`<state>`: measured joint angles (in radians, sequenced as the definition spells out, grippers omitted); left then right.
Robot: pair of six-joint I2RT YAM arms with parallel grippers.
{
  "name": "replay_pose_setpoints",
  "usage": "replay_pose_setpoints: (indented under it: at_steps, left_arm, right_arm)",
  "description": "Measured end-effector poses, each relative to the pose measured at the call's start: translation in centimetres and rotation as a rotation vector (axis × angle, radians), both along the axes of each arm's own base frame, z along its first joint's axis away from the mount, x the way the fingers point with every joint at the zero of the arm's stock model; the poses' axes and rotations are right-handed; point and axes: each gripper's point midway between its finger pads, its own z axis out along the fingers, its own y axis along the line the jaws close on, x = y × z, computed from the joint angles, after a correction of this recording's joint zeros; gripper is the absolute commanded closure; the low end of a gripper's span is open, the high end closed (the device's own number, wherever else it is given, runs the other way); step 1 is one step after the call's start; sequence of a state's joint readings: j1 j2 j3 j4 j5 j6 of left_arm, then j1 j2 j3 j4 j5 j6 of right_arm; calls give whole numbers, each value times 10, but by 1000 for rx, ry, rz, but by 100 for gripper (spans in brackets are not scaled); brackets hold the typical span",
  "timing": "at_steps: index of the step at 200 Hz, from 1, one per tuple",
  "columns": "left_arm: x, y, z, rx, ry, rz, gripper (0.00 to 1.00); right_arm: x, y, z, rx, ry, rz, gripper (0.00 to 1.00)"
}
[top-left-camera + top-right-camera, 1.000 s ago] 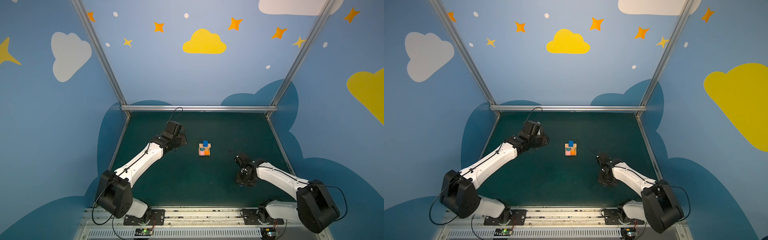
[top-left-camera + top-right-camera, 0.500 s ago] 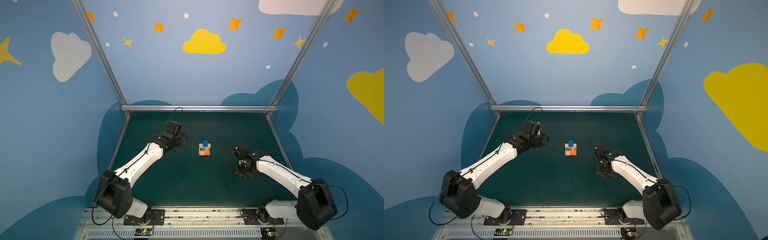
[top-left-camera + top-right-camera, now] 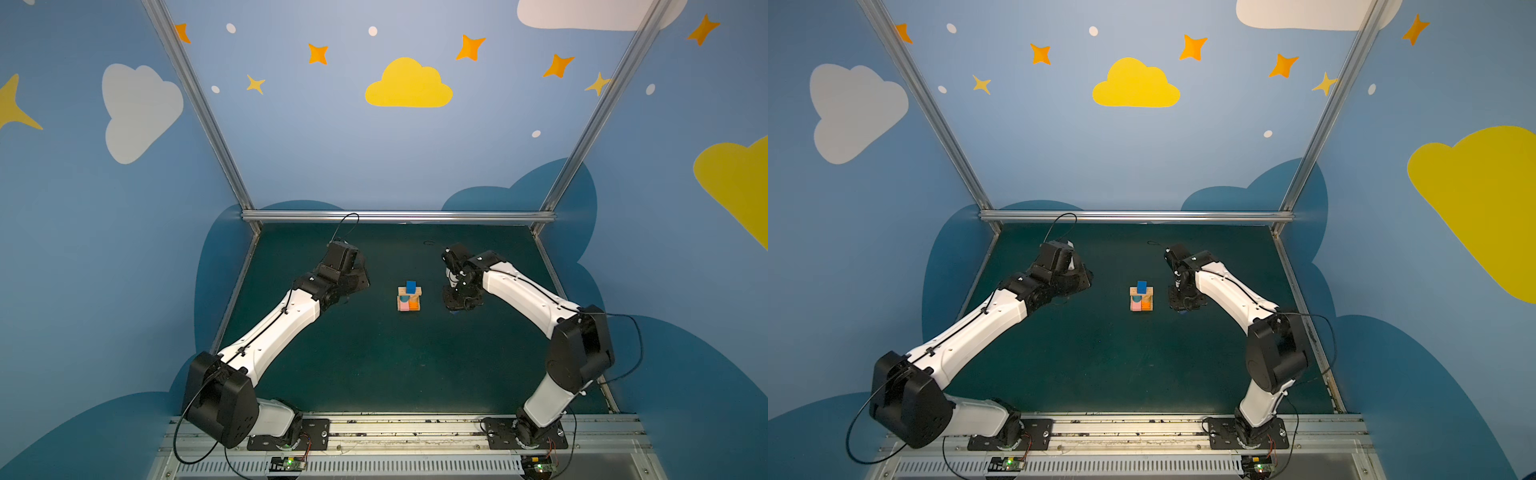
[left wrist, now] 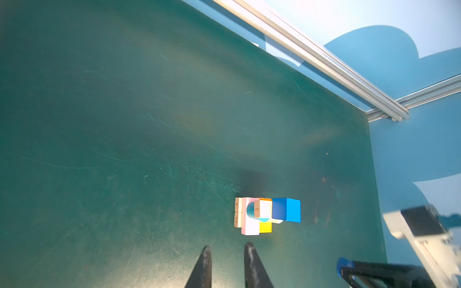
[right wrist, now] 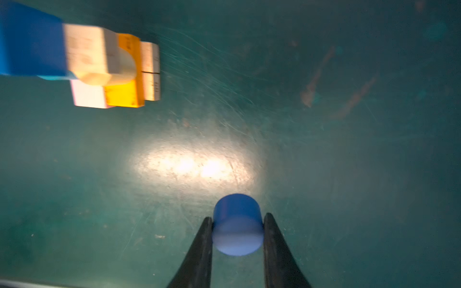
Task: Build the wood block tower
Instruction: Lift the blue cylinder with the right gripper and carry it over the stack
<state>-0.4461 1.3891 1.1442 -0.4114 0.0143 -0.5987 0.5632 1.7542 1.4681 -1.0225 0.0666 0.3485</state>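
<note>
The wood block tower (image 3: 409, 298) (image 3: 1141, 298) stands mid-table: tan bars at the base, a pink bar (image 4: 250, 225) and an orange bar (image 5: 124, 96), teal and tan cylinders, a tan bar, and a blue cube (image 3: 411, 286) (image 4: 286, 209) on top. Just right of the tower, my right gripper (image 5: 238, 217) (image 3: 457, 305) is shut on a dark-blue cylinder (image 5: 237, 224) above the mat. Left of the tower, my left gripper (image 4: 227, 246) points at it with its jaws slightly apart and nothing between them. In both top views the wrist hides that gripper's fingers.
The dark green mat (image 3: 374, 365) is bounded by a metal rail (image 3: 399, 216) at the back and blue walls on both sides. Both arm bases sit on a rail (image 3: 395, 428) at the front edge.
My right arm has swung from the front right towards the back and up beside the tower, carrying the dark-blue cylinder. The left arm has drawn back slightly to the left, and the tower has not moved.
</note>
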Motion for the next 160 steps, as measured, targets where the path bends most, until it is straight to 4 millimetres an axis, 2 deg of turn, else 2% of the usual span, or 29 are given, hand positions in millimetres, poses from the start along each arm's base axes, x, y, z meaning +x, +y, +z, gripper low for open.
replay_pose_setpoints:
  at_steps: [49,94,160]
  left_arm:
    - [0,8,-1,6,0,20,75]
    - [2,12,-1,7,1,31,75]
    - [4,17,-1,9,0,43,74]
  right_arm:
    - [30,39,11,8,-10,106,84]
    - [48,64,23,18,-25,176,84]
    - [63,93,28,18,-27,249,84]
